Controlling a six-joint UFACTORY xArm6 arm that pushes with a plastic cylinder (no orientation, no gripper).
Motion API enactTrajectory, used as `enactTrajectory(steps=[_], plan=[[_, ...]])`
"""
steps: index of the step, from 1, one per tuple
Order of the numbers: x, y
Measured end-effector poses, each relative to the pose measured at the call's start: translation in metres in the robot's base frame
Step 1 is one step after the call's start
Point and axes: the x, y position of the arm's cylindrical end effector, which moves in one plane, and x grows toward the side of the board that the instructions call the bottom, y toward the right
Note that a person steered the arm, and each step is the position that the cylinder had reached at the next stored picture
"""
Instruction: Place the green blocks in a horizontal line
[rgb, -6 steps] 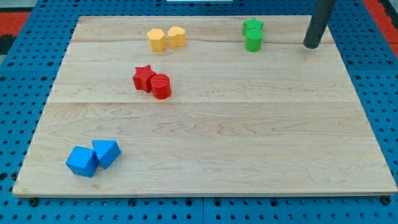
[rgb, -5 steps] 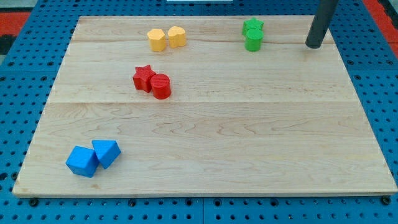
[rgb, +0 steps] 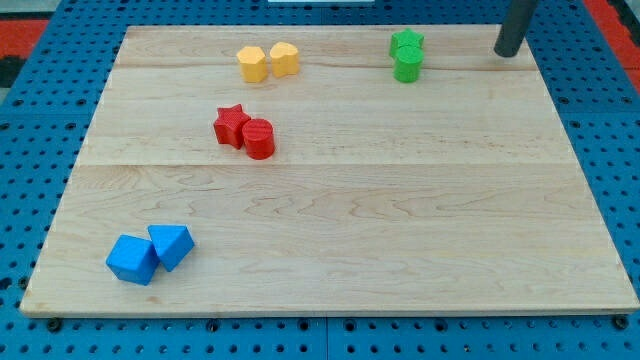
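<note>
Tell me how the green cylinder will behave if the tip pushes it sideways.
The green cylinder looks squat and upright, so it should slide, not tip. It touches the green star, which may drag along. The smooth board probably gives little resistance. My tip is off to its right.

1. On the tabletop (rgb: 400, 220), the green star (rgb: 407, 41) lies near the view's top edge, right of centre.
2. The green cylinder (rgb: 407, 66) touches it from just below.
3. My tip (rgb: 507, 52) stands well apart to the view's right of both, by the top right corner.
4. Two yellow blocks (rgb: 252, 64) (rgb: 285, 59) touch side by side at the top, left of centre.
5. The red star (rgb: 231, 125) and red cylinder (rgb: 259, 138) touch below them, the cylinder to the right.
6. Two blue blocks (rgb: 132, 259) (rgb: 171, 245) touch at the bottom left.
</note>
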Motion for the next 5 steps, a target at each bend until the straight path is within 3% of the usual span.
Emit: enactTrajectory(steps=[2,4,5], plan=[[-0.035,-0.064],[0.027,-0.146],[0.016,-0.157]])
